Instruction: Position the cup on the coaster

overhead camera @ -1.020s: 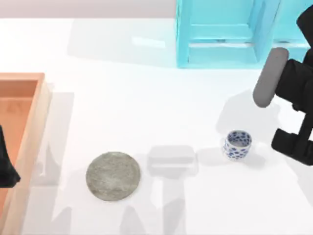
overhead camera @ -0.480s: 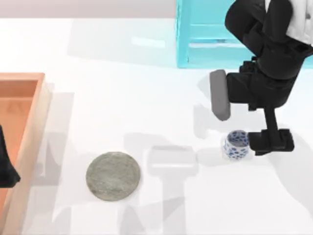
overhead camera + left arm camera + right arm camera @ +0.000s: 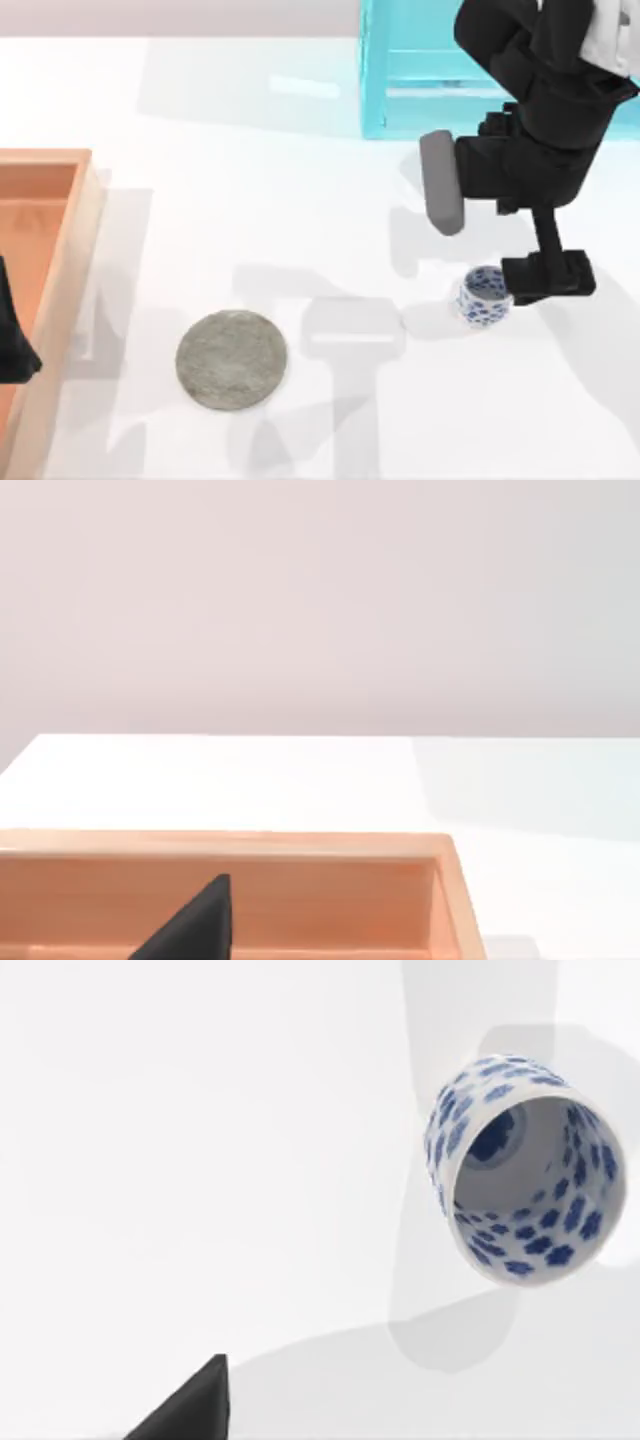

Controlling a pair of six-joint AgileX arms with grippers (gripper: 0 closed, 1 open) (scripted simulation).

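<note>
From above, the right pincer is hanging just beside the cup, likely lining up a grasp; I cannot tell its opening. The coaster is lying well apart, leftward on the worktop. In the right wrist view, the cup is standing free.

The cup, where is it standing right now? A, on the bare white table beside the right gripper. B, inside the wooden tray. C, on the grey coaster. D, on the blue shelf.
A: the cup stands upright on the white table, with the right gripper just beside it, well to the right of the coaster, which has nothing on it.
</note>
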